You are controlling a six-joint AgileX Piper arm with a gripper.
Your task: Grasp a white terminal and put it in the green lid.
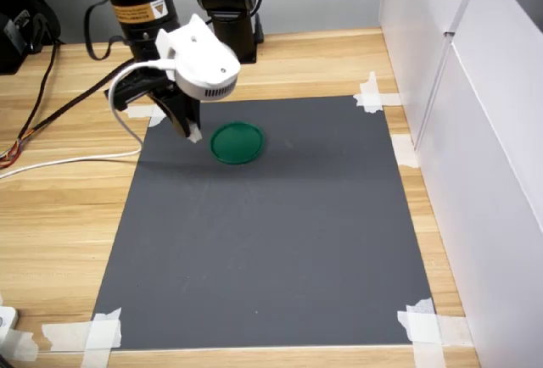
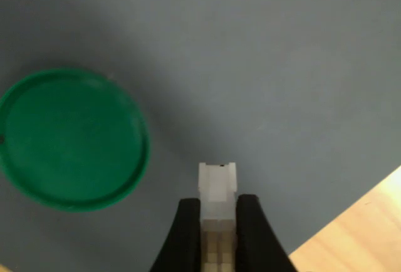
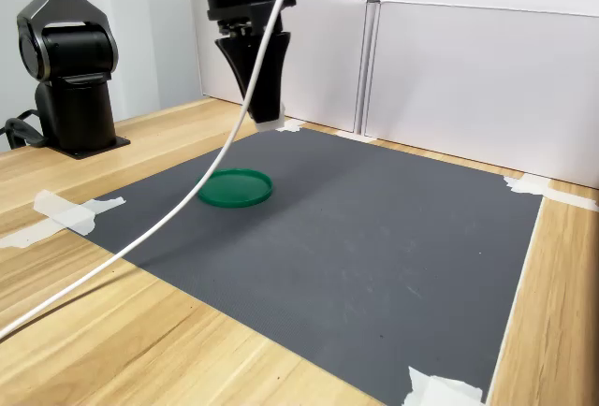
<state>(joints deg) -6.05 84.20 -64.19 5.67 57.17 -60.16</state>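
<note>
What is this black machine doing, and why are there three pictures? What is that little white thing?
It is a robot arm. Its pinching end, the end effector, is holding a tiny white terminal, a small plastic piece. Two pictures come from cameras standing around the table. The third, the wrist view, comes from a camera on the arm itself, looking down past its two black fingers. On the wooden table lies a dark grey mat, taped at its corners. On it sits a round green lid, empty for now. The terminal is held above the mat, beside the lid.

green lid (image 2: 72,137), white terminal (image 2: 217,192), black claw (image 2: 217,237)
</note>
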